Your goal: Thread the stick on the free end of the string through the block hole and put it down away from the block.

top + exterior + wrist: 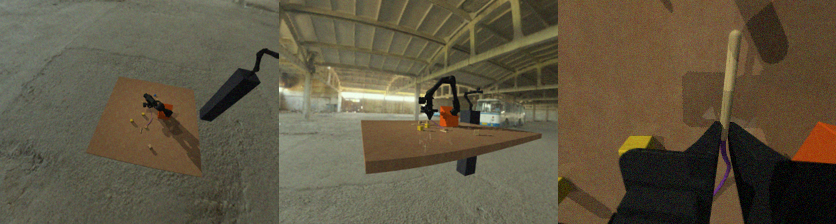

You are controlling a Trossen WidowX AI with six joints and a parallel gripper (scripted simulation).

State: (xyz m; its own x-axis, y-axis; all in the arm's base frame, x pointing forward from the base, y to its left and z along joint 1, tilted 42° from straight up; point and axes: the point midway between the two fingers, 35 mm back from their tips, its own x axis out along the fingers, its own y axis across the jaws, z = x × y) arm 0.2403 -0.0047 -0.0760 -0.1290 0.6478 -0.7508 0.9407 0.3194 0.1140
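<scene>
Wrist view: we see the gripper (724,134) clenched on the stick (729,75); the dark fingers pinch its lower end, and most of its length juts out free ahead.
Grip placement: we judge the end-hold is chosen so the long free part can lead into the hole.
String (725,172): purple, it leaves the stick's held end and runs back between the fingers, so this is the right stick, not a loose one.
Stick position: off the table (119,137), held in the air; its shadow falls on the surface beyond.
Block: we take the small pale block for the task's block; it stands on the table. We cannot make out the hole in any view.
Top view: the string trails from the gripper down toward small pale pieces on the table; the button is too small for us to pick out.
Distractors: yellow cube (637,145) lies near, below the fingers; we keep apart from it.
Stage: stick grasped and raised, threading not begun.
Next need: line the stick's tip with the hole.
</scene>
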